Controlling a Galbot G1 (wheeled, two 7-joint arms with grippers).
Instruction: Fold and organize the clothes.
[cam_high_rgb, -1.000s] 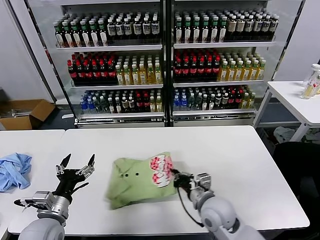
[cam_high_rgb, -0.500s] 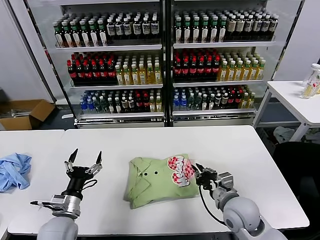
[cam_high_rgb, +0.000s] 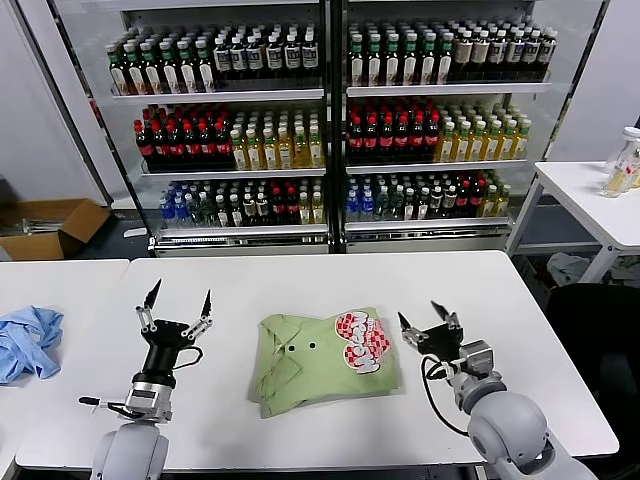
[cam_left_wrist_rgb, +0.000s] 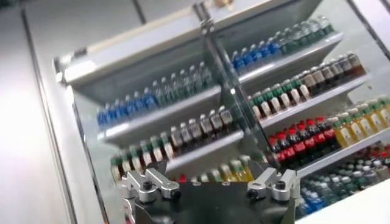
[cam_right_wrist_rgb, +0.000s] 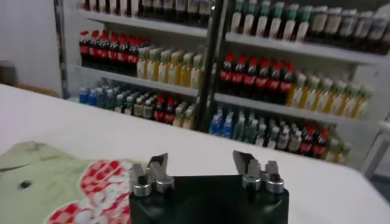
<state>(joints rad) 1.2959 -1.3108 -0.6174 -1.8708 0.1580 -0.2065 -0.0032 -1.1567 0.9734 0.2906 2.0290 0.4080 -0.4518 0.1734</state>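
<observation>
- Your right gripper stands just off the shirt's 3 o'clock edge, jaws spread apart with nothing between them; both dark fingertips point up and away from you, clear of the cloth
- From the right wrist, that gripper shows two metal fingers parted with bare table between; the shirt lies beside them, its checkered print nearest the gripper
- Your left gripper is raised over the table at the shirt's 9 o'clock, well apart from it; its jaws are wide apart and hold nothing, tips pointing up
- From the left wrist, that gripper faces the bottle shelves; only the finger bases show
- You have the shirt lying folded on the white table, roughly mid-table between the two grippers; collar and dark buttons sit toward its 9 o'clock half, the red-and-white print toward 2 o'clock; the lower 8 o'clock corner looks rumpled
- A blue cloth lies bunched on the next table, far out at 9 o'clock, well apart from the shirt
- Beyond the table at 12 o'clock stand glass-fronted coolers full of bottles; a cardboard box sits on the floor at 10 o'clock
</observation>
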